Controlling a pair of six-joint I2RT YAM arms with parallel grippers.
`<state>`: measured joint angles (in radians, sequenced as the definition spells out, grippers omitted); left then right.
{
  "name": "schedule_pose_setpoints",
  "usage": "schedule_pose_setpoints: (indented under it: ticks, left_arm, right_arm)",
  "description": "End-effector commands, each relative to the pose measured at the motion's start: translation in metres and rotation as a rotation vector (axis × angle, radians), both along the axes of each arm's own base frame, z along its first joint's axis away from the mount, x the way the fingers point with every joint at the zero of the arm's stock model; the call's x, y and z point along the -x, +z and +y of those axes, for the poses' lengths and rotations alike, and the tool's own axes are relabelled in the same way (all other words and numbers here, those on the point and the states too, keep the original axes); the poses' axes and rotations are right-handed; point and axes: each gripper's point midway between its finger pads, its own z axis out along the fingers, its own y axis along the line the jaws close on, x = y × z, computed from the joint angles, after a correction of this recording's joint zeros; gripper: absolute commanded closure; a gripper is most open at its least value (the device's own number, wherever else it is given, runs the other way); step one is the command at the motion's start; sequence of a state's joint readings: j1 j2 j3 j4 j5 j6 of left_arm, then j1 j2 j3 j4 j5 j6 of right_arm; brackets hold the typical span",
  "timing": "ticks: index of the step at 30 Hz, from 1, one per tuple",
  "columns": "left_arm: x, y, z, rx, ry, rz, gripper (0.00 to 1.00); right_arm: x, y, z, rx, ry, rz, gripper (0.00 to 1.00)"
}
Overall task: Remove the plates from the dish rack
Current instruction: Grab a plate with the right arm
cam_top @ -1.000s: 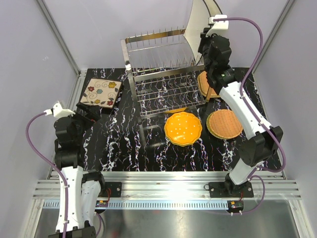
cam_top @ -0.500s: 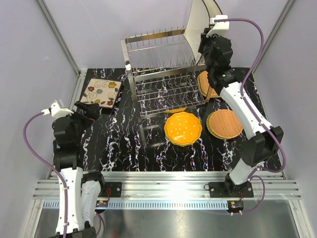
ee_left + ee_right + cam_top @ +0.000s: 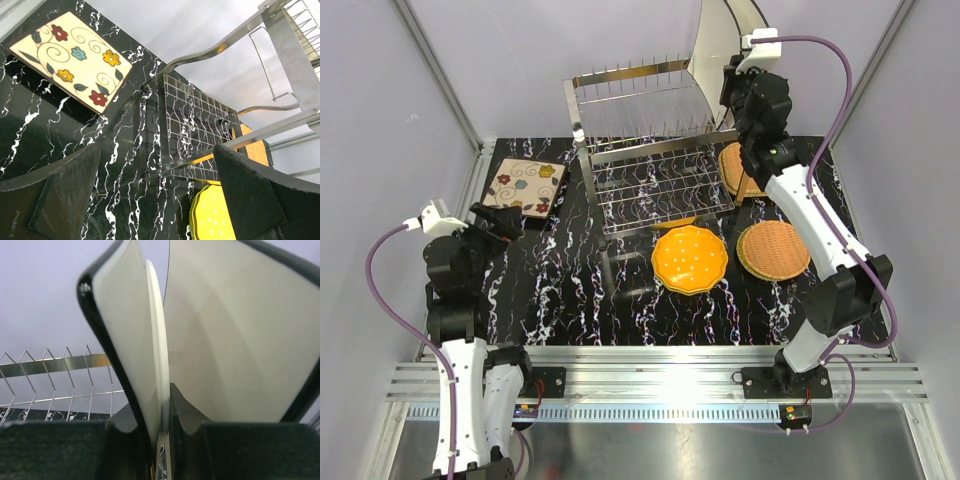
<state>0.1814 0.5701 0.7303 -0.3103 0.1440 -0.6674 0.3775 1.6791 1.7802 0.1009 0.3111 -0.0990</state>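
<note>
Right hand (image 3: 162,426) first: fingers pinched tight on the bottom edge of a cream plate (image 3: 713,45) w/ a dark rim, plate standing upright btwn them. In the wrist view a second cream face sits just beside it on the right; can't tell if that's another plate. From above, the plate is up at the far right end of the rack (image 3: 640,130), at top-tier level, right arm stretched up to it. Whether it sits in the prongs or clear of them, can't tell.

Rest of the top tier: bare prongs.

Down on the worktop (image 3: 570,290), a tan plate (image 3: 735,170) is just beside the rack's right side, partly hidden by the arm. Another tan one (image 3: 773,249) lies flat nearer, and an orange plate (image 3: 690,258) lies flat in front of the rack, the two near each other.

Over to the left hand (image 3: 505,222): fingers spread wide, nothing in them, hovering well above the left side of the worktop. Just beyond it, a square flower plate (image 3: 70,62) lies flat at the far left corner, just left of the rack
</note>
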Motion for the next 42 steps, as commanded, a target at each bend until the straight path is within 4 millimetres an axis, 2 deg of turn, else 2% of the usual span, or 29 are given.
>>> schedule_pose_setpoints:
  ticks: [1, 13, 19, 23, 25, 26, 27, 28, 32, 37, 42]
  left_arm:
    - [0.001, 0.041, -0.008, -0.008, -0.041, -0.120, 0.01]
    - [0.000, 0.046, -0.012, 0.006, -0.061, -0.138, 0.01]
    - [0.001, 0.055, -0.020, 0.014, -0.104, -0.175, 0.01]
    - [0.003, 0.071, -0.041, 0.029, -0.228, -0.262, 0.01]
    - [0.004, 0.070, -0.052, 0.067, -0.291, -0.279, 0.01]
    - [0.007, 0.086, -0.059, 0.059, -0.339, -0.355, 0.01]
    - [0.008, 0.085, -0.063, 0.099, -0.363, -0.365, 0.01]
    - [0.010, 0.096, -0.067, 0.100, -0.386, -0.423, 0.01]
    - [0.014, 0.105, -0.081, 0.204, -0.473, -0.463, 0.01]
    - [0.018, 0.121, -0.100, 0.271, -0.545, -0.518, 0.01]
    - [0.013, 0.137, -0.119, 0.359, -0.585, -0.553, 0.01]
  right_arm:
    - [0.082, 0.176, -0.031, -0.178, 0.018, -0.493, 1.00]
    - [0.096, 0.202, -0.036, -0.190, 0.016, -0.561, 1.00]
    - [0.107, 0.216, -0.036, -0.199, 0.034, -0.595, 1.00]
    - [0.117, 0.225, -0.035, -0.215, 0.067, -0.605, 1.00]
    - [0.123, 0.229, -0.035, -0.236, 0.084, -0.604, 1.00]
    - [0.125, 0.231, -0.034, -0.240, 0.095, -0.603, 1.00]
    - [0.127, 0.232, -0.033, -0.247, 0.105, -0.598, 1.00]
    - [0.131, 0.234, -0.033, -0.267, 0.119, -0.589, 1.00]
    - [0.141, 0.237, -0.028, -0.321, 0.187, -0.559, 1.00]
    - [0.156, 0.233, -0.016, -0.399, 0.303, -0.464, 1.00]
    - [0.168, 0.223, -0.003, -0.486, 0.407, -0.368, 1.00]
